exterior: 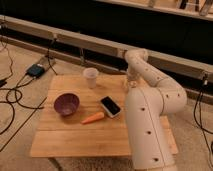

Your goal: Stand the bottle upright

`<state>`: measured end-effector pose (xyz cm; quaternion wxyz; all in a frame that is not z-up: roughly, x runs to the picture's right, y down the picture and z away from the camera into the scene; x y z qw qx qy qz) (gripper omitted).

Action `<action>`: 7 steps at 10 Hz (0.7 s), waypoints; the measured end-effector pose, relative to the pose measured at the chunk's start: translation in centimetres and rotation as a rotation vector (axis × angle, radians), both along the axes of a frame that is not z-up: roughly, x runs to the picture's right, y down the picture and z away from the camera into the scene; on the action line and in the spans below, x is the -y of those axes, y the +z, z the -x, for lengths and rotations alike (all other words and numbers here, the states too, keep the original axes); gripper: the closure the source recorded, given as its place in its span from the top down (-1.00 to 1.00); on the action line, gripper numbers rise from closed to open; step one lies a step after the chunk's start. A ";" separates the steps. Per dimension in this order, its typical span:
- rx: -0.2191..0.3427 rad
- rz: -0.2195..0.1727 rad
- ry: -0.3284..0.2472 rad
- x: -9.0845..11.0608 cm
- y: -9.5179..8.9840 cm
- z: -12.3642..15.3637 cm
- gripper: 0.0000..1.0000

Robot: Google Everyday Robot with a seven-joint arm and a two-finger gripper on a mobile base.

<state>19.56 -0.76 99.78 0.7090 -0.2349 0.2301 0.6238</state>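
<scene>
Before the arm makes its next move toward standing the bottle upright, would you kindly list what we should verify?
1. Bottle located: cannot tell. No slim pale bottle shows; the arm may be hiding it.
2. Gripper position: ok. It hangs low at the far right part of the table, below the bent arm.
3. Jaws ready: ok. They are open, and nothing is seen held.
4. Paper cup: ok. It is upright and to the left of the gripper, apart from it.
5. Other items: ok. The purple bowl, the carrot and the flat black-and-white object lie nearer the front, away from the gripper.
</scene>
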 end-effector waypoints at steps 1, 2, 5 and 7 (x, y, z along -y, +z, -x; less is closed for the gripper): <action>0.000 0.001 -0.001 0.0 0.0 0.0 0.30; 0.011 0.005 -0.009 -0.2 0.0 0.0 0.30; 0.045 0.018 -0.043 -1.0 0.3 -0.1 0.30; 0.059 0.022 -0.063 -1.2 0.6 -0.4 0.30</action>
